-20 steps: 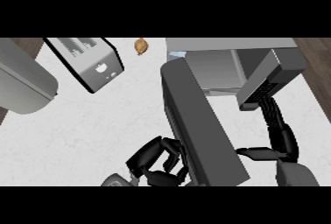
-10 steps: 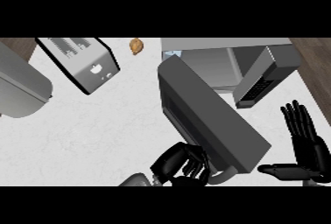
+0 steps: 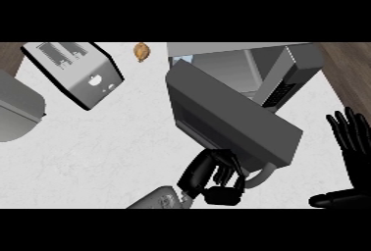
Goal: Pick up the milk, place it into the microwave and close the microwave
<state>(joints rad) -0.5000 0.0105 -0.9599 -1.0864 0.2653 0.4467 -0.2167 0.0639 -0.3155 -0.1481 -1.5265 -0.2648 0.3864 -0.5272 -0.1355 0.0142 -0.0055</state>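
The white counter is being taken up mostly by the microwave, which is being shown from above at the far right with its cavity exposed. Its door is being swung out at an angle toward the near side, and the curved handle at the door's near end is being touched by the left hand, whose fingers are being curled in against the door's edge and handle; whether the handle is actually being gripped can't be told. The milk can't really be made out: only a small pale blue bit is being glimpsed at the cavity's left edge, just behind the door, so its spot can't be confirmed.

Left of the microwave, a silver toaster is being seen tilted, with a big grey appliance further left at the edge. A small brown item is being left between toaster and microwave. Right of the door, the right hand is being held spread, fingers straight.
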